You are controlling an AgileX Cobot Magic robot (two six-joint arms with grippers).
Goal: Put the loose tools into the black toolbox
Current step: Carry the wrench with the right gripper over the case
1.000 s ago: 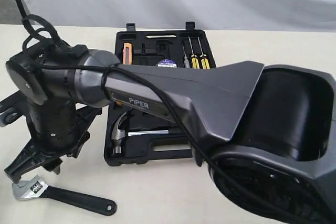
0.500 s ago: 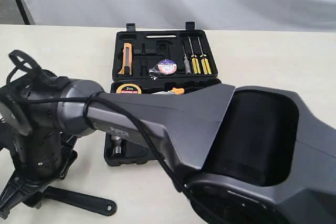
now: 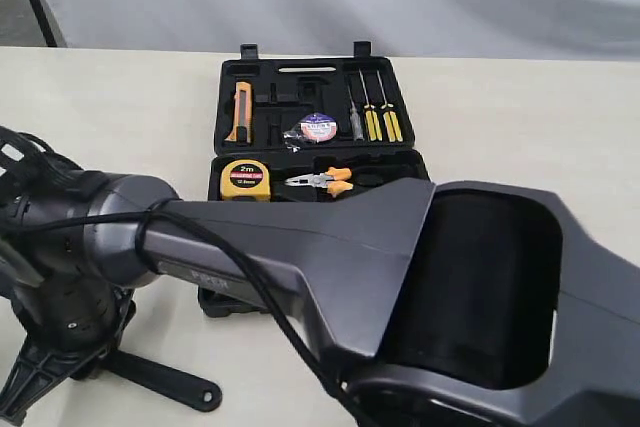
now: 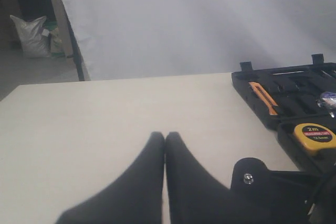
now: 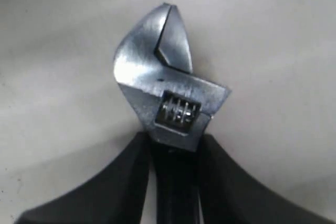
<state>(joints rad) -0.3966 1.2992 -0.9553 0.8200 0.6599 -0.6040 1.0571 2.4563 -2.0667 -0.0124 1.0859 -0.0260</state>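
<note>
An adjustable wrench (image 5: 168, 85) with a silver head lies on the pale table. My right gripper (image 5: 174, 137) is shut on its black handle just below the head, one finger on each side. In the exterior view the right arm reaches across to the near left, and only the wrench's handle end (image 3: 165, 382) shows past the gripper. The black toolbox (image 3: 262, 87) lies open at the back centre, with the pink, white and blue tape roll (image 3: 318, 127) in its far half. The hammer is hidden behind the arm. My left gripper (image 4: 165, 136) is shut and empty above bare table.
In the toolbox sit a yellow tape measure (image 3: 245, 177), orange-handled pliers (image 3: 322, 182), an orange utility knife (image 3: 241, 110) and screwdrivers (image 3: 376, 119). The right arm's big grey body (image 3: 420, 277) blocks the near centre and right. A white backdrop hangs behind the table.
The right arm swung down and to the near left, and its gripper came over the wrench head and closed on the wrench. The tape measure and pliers came into view and the hammer became hidden.
</note>
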